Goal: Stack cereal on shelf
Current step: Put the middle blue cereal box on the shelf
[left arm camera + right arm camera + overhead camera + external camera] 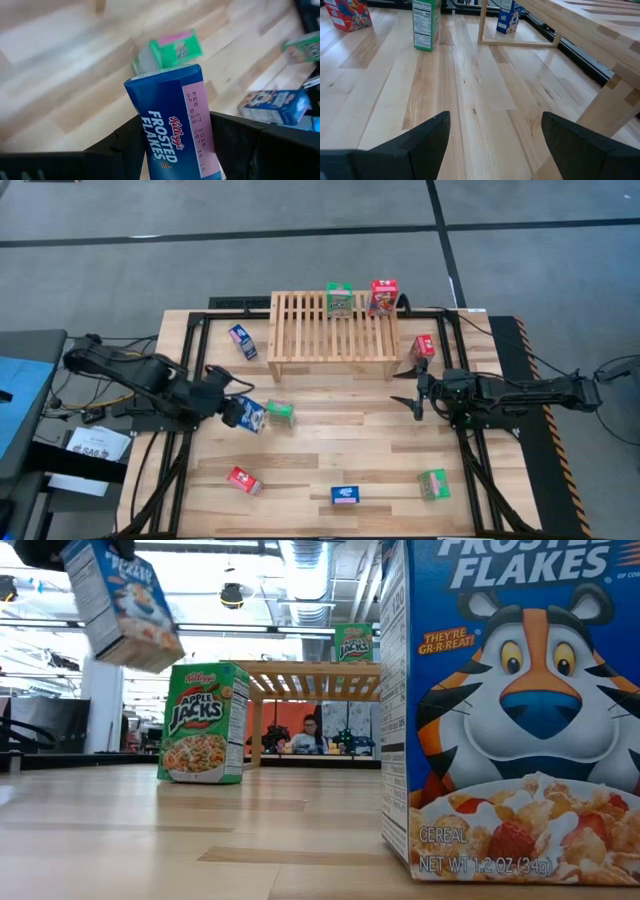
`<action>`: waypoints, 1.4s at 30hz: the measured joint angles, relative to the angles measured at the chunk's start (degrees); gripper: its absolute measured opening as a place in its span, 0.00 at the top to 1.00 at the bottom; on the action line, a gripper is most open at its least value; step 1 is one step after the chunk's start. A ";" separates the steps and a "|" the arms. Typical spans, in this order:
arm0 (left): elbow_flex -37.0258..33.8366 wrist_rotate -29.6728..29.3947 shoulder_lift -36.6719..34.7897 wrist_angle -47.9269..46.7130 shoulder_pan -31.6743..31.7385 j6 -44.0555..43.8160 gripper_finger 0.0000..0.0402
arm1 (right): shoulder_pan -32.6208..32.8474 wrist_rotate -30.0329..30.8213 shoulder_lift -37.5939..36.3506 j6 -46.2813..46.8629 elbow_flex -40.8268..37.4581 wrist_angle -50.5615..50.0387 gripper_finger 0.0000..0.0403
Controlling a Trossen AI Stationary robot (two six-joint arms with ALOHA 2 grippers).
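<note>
Gripping a blue cardboard Frosted Flakes box (249, 415) above the tabletop, the left gripper (228, 408) hangs beside a green Apple Jacks box (281, 412); the right gripper (413, 387), fingers spread, waits near the slatted light-wood rack (300, 330).

Occlusions and cutoffs, all four views

Low view: blue Frosted Flakes box (510, 710) is cropped at 12 and 3 o'clock and blocks the shelf's (310, 675) right end; held blue box (120, 602) is cut at 12 o'clock, gripper above it out of frame; person (309, 732) behind is too small to read. Left wrist view: held box's lower end is hidden between the left gripper's (175, 145) fingers; green box (170, 50) past it is blurred; another green box (306, 48) at 3 o'clock is cropped. Right wrist view: red box (347, 14) and green box (426, 22) are cut at 12 o'clock.
</note>
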 joint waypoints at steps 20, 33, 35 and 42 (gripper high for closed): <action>0.00 -28.06 -4.00 23.81 2.10 56.80 0.55 | -0.01 0.00 0.01 0.01 0.00 -0.02 0.16; 0.00 -34.31 -2.97 38.65 20.00 90.95 0.55 | -0.01 0.00 0.02 0.01 0.01 -0.02 0.16; 0.00 -32.60 -2.39 38.72 23.73 92.87 0.55 | -0.02 0.00 0.02 0.00 0.02 -0.02 0.16; 3.52 -19.97 2.58 38.73 36.59 95.93 0.55 | 0.00 0.00 0.00 0.00 0.01 -0.02 0.16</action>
